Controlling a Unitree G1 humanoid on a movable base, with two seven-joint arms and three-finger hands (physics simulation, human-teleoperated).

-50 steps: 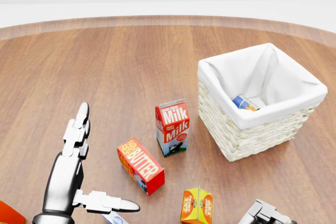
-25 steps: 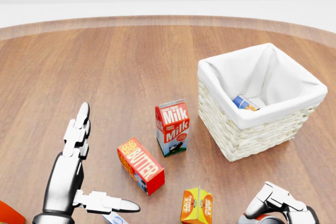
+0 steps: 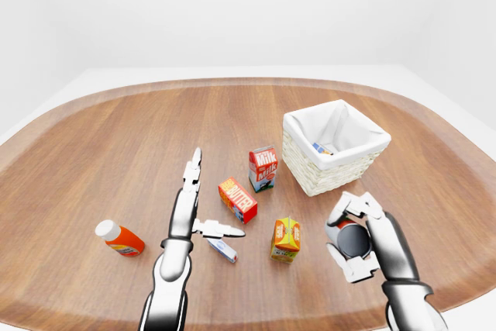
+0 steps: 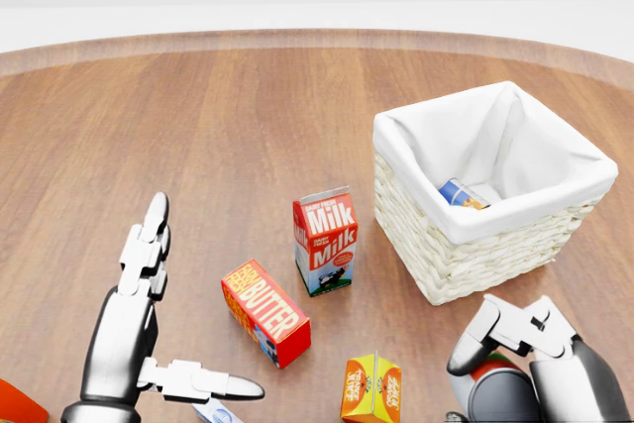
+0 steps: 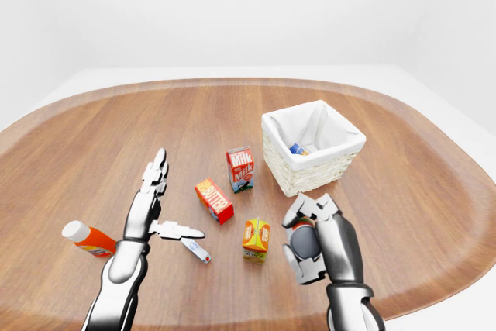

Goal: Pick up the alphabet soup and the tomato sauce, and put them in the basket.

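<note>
My right hand [image 3: 355, 238] is shut on a can [image 4: 500, 395] with a dark end facing me and a bit of red label showing, the tomato sauce. I hold it above the table, below and slightly right of the basket [image 4: 466, 223], a wicker basket with a white cloth lining. A blue-labelled can, the alphabet soup [image 4: 461, 193], lies inside the basket. My left hand [image 3: 203, 205] is open and empty, with its fingers spread above the table to the left of the butter box.
A milk carton [image 4: 325, 240] stands left of the basket. A red butter box [image 4: 265, 312] and an orange juice carton [image 4: 371, 388] lie below it. A ketchup bottle [image 3: 120, 239] lies at the left, and a small white-blue tube [image 3: 222, 249] lies under my left thumb.
My right hand has risen into the head view from the bottom right with the can in it. The left hand and the other things have not moved.
</note>
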